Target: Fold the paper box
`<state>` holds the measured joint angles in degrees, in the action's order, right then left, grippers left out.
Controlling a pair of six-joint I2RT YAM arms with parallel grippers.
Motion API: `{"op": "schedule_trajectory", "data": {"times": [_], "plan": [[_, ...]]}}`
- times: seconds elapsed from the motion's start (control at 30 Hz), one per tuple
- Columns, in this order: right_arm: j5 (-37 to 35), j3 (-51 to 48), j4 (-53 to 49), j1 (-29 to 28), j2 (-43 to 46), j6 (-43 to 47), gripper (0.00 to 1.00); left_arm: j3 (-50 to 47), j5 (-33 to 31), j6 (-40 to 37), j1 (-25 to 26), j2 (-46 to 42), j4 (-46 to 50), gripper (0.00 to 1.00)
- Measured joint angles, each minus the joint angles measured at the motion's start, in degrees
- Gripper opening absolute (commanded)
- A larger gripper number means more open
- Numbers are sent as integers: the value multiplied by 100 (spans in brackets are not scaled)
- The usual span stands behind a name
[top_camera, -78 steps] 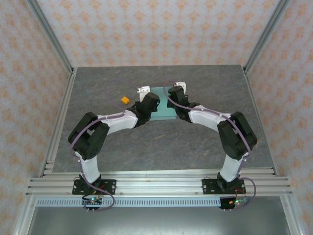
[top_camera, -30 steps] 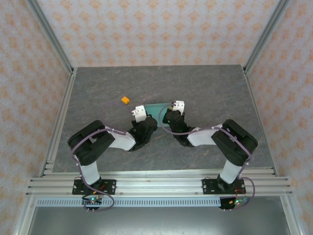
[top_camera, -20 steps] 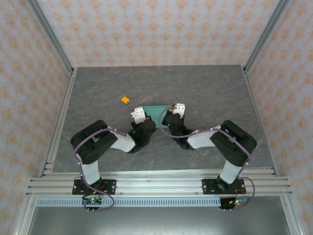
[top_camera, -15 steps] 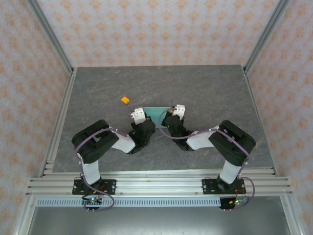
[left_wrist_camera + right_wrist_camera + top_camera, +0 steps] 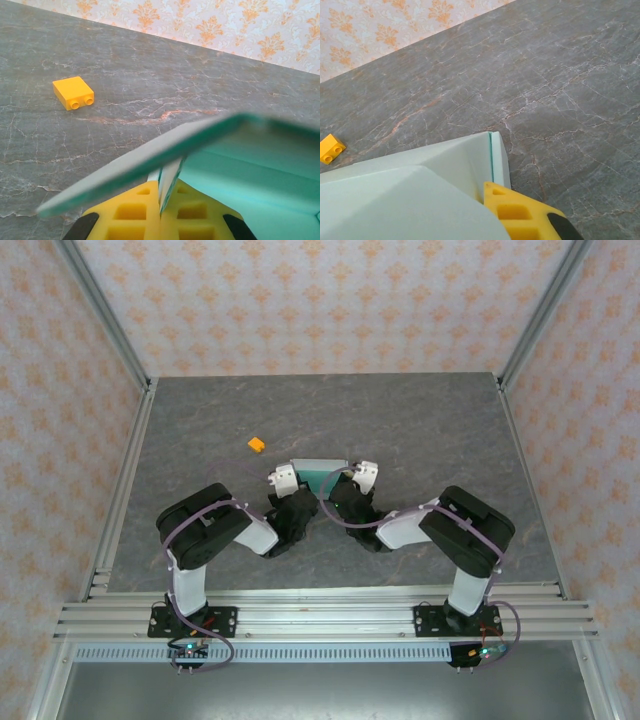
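Observation:
The paper box (image 5: 320,473), pale mint-green card, hangs between my two grippers near the middle of the table. Its far edge tilts up. In the left wrist view the paper box (image 5: 260,165) spreads overhead, and my left gripper (image 5: 161,192) is shut on a thin flap between its yellow fingers (image 5: 130,212). From above, the left gripper (image 5: 285,481) holds the box's left end. My right gripper (image 5: 357,475) holds the right end. In the right wrist view one yellow finger (image 5: 520,212) presses against the box's folded edge (image 5: 492,160). Card hides the other finger.
A small orange block (image 5: 257,445) lies on the grey table (image 5: 430,430) behind and left of the box, and is in the left wrist view (image 5: 73,92) too. Metal frame rails (image 5: 120,490) border the table. Patterned walls stand behind.
Both arms have drawn back toward the near edge and folded in, bringing the box with them. The box's far edge has tipped up.

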<state>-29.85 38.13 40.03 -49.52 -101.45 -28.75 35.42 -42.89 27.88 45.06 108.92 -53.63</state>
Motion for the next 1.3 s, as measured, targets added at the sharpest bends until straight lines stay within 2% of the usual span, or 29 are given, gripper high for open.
{"op": "schedule_trajectory", "data": {"times": [0.33,0.8,1.0,1.3], "plan": [[4,68,-573,0,140,-13,20,7,-2,-101,7,9,151,0],[243,131,-1311,28,413,181,51,70,-199,-98,4,7,439,0],[527,138,-1572,87,413,267,57,96,-461,-94,-98,7,745,0],[944,164,-1886,96,511,507,59,129,-586,-98,-160,-61,1025,0]]}}
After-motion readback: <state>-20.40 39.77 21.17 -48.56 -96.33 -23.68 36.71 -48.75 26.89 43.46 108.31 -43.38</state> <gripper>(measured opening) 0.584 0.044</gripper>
